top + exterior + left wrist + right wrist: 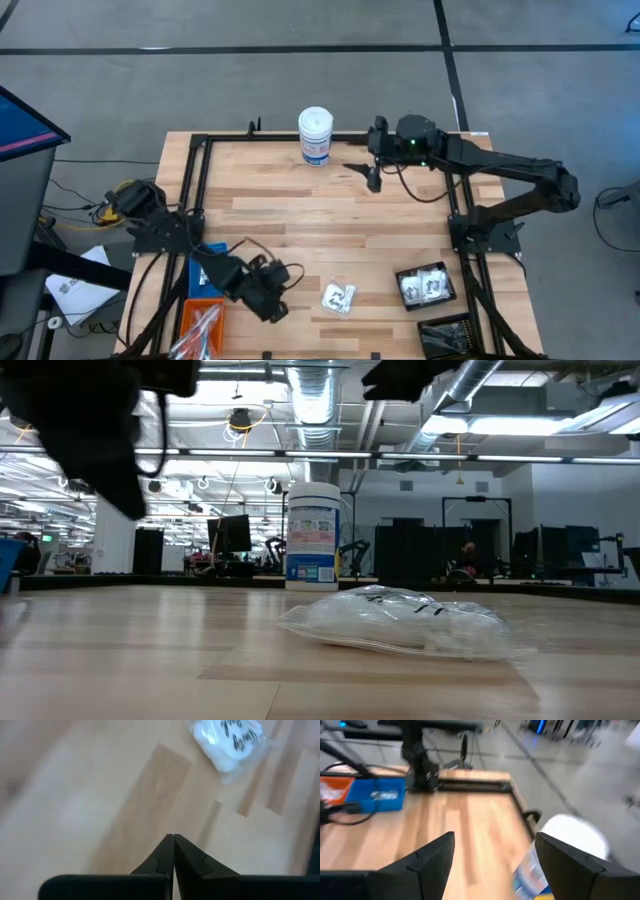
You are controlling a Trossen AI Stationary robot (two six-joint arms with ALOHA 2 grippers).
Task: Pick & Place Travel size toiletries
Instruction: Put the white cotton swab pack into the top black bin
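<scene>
Wood tabletop [330, 230] holds a clear packet [338, 297] near its front edge. Left claw [173, 839] hangs beside it, pinched shut and empty. Right claw [495, 845] gapes wide by the canister [315, 135].

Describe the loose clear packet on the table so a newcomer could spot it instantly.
On the wooden table, look along the near edge, between the left gripper and the black bin. The clear packet lies alone on bare wood, crinkly with white contents.
</scene>
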